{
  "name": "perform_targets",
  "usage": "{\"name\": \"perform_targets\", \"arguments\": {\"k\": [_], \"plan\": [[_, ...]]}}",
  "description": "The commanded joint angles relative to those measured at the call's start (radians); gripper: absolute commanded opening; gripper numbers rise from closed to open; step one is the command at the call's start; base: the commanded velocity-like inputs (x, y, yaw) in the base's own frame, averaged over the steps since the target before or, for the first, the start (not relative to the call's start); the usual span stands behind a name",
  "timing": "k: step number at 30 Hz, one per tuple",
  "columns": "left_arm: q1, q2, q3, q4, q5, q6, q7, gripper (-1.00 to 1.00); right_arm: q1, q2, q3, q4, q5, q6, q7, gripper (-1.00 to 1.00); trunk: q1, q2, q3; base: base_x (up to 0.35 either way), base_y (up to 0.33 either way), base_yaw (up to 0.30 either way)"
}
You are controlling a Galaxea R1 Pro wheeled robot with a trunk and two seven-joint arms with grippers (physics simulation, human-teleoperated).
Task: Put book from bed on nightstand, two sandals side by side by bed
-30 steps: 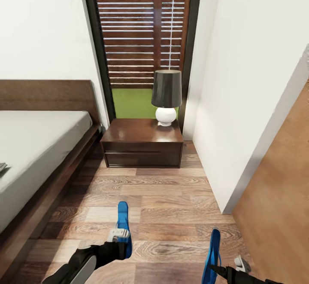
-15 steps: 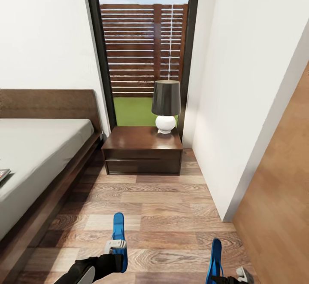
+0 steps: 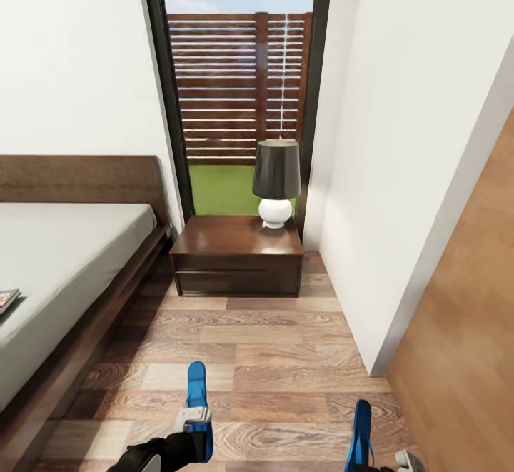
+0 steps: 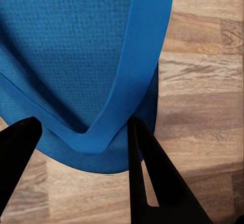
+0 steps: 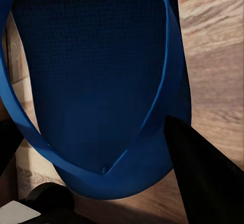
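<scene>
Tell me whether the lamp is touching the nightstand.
Touching. The head view shows the lamp's white round base sitting directly on the nightstand top, no gap.

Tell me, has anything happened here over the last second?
Mostly the camera tilted up: the whole room slid down in the head view. Each end effector still grips a blue sandal, left on left sandal, right on right sandal. The book stays on the bed, the lamp on the nightstand.
</scene>
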Motion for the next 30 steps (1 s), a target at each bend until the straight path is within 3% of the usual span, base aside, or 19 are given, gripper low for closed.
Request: {"name": "perform_targets", "arguments": {"k": [1, 8, 17, 23, 30], "plan": [[-0.001, 0.000, -0.003, 0.007, 0.006, -0.012, 0.000, -1.00, 0.000, 0.000, -0.005, 0.000, -0.003, 0.010, 0.000, -1.00, -0.004, 0.007, 0.002, 0.000, 0.000, 0.000], [-0.001, -0.011, -0.003, 0.037, 0.005, -0.058, -0.001, -1.00, 0.000, 0.000, -0.006, 0.003, -0.004, 0.009, -0.003, -1.00, -0.031, 0.056, 0.024, 0.000, 0.000, 0.000], [-0.001, -0.012, 0.006, 0.047, 0.011, -0.057, 0.000, -1.00, 0.000, -0.002, -0.009, 0.004, -0.006, 0.007, -0.004, -1.00, -0.031, 0.056, 0.024, 0.000, 0.000, 0.000], [-0.001, -0.020, 0.001, 0.047, 0.010, -0.061, 0.000, -1.00, 0.000, -0.002, -0.013, 0.107, -0.007, -0.016, -0.004, -1.00, -0.039, 0.070, 0.030, 0.000, 0.000, 0.000], [-0.001, -0.037, -0.002, 0.072, 0.009, -0.065, -0.001, -1.00, 0.000, -0.003, -0.009, 0.126, -0.008, -0.042, -0.001, -1.00, -0.050, 0.091, 0.040, 0.000, 0.000, 0.000]]}}
